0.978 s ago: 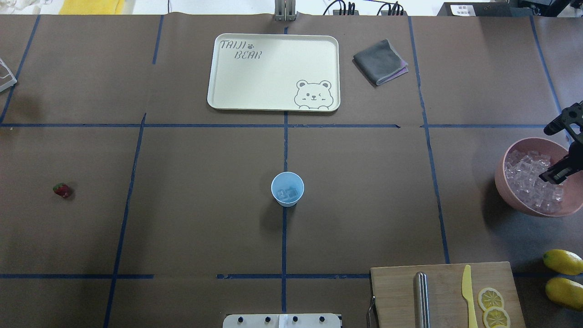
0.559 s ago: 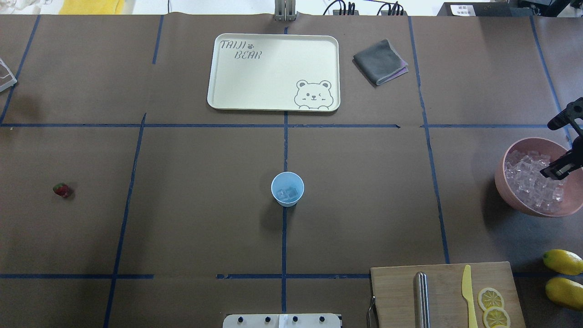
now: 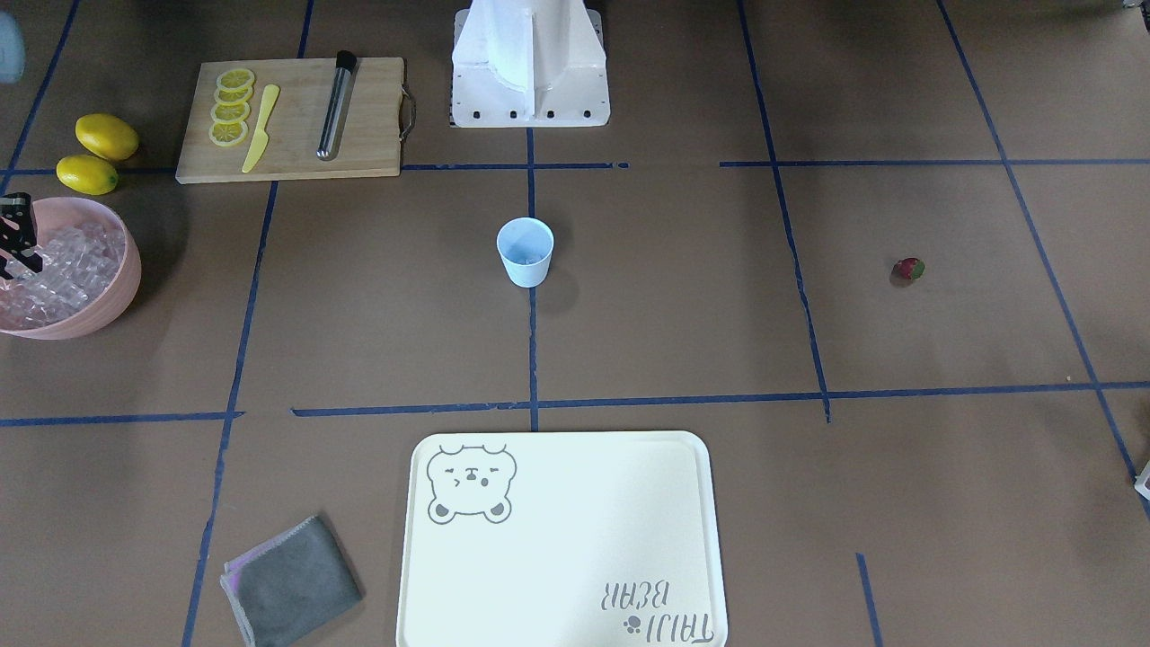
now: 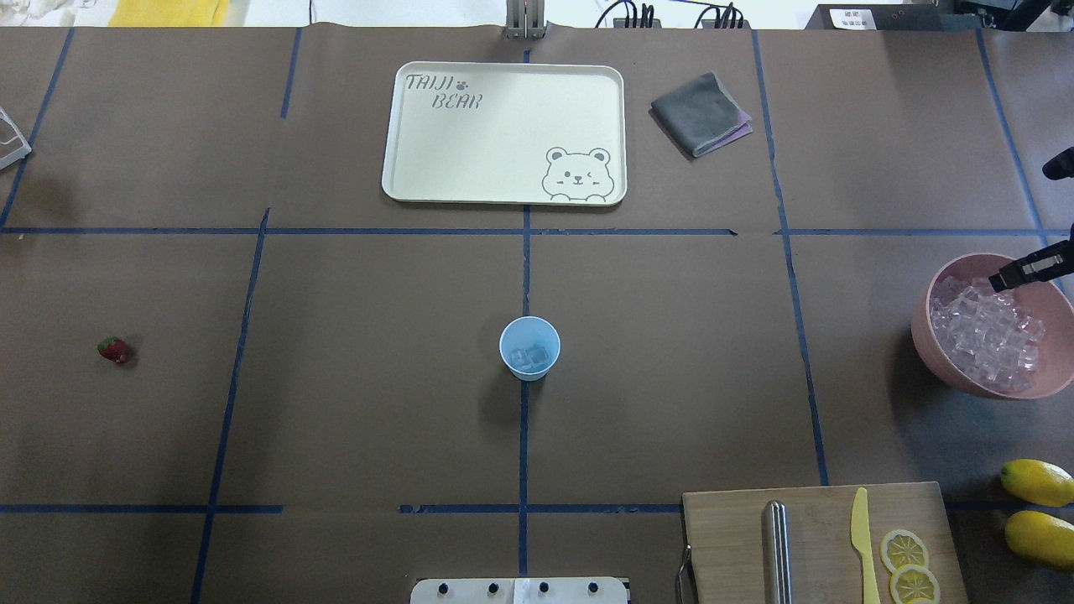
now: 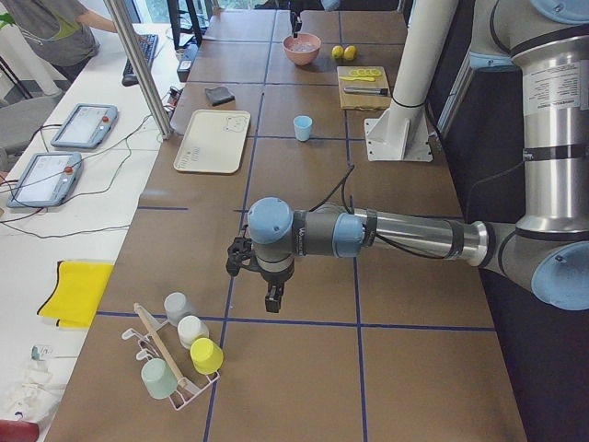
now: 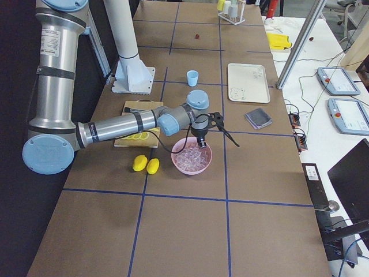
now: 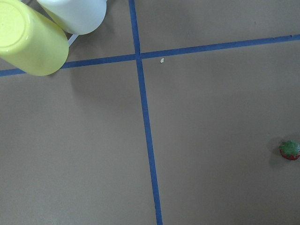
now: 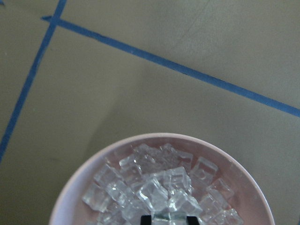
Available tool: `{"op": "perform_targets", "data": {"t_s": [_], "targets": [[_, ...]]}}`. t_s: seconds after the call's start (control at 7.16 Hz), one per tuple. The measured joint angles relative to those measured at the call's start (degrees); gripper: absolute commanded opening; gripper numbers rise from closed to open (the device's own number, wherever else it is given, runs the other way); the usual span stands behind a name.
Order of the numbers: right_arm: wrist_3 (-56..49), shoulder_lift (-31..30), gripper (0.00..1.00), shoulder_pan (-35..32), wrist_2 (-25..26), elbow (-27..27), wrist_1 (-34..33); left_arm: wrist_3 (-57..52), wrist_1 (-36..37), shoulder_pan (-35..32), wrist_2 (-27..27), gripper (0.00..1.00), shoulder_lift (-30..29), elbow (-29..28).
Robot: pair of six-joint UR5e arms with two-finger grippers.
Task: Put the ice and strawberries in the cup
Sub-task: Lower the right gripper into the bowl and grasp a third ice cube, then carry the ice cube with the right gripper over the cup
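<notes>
The pale blue cup (image 4: 529,347) stands at the table's centre with a few ice cubes (image 4: 529,358) inside. More ice (image 4: 986,335) fills the pink bowl (image 4: 930,344) at the right edge. My right gripper (image 4: 1003,279) hangs above the bowl's far side. In the right wrist view its fingertips (image 8: 148,219) are shut on an ice cube (image 8: 165,215). The strawberry (image 4: 114,349) lies alone at the far left and also shows in the left wrist view (image 7: 290,150). My left gripper (image 5: 273,302) shows only in the exterior left view, over bare table; I cannot tell if it is open.
A cream bear tray (image 4: 403,189) and a folded grey cloth (image 4: 699,113) lie at the back. A cutting board (image 4: 730,537) at front right carries a metal rod, a yellow knife and lemon slices. Two lemons (image 4: 1038,482) lie beside it. A cup rack (image 5: 175,364) stands at the left end.
My right gripper has lifted out of the ice in the bowl and drawn toward the back. The cup, the strawberry and the bowl have not moved.
</notes>
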State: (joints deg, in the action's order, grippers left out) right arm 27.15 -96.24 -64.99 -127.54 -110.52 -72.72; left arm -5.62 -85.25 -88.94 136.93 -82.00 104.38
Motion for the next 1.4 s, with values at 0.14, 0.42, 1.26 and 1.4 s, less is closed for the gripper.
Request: {"op": "perform_targets", "data": {"t_s": [0.14, 0.42, 1.26, 1.4], "targets": [[7.4, 2.2, 0.06, 0.4, -0.2, -1.0, 0.0, 0.0, 0.0, 0.0, 0.0, 1.00, 0.0, 0.0], [16.8, 8.0, 0.07, 5.4, 1.2, -1.5, -0.2, 0.0, 0.0, 0.0, 0.0, 1.00, 0.1, 0.0], [37.7, 40.0, 0.07, 32.3, 22.2, 1.3, -24.1, 0.0, 0.0, 0.0, 0.0, 1.00, 0.0, 0.0], [40.7, 44.9, 0.08, 35.0, 23.8, 4.1, -25.6, 0.0, 0.0, 0.0, 0.0, 1.00, 0.0, 0.0]]}}
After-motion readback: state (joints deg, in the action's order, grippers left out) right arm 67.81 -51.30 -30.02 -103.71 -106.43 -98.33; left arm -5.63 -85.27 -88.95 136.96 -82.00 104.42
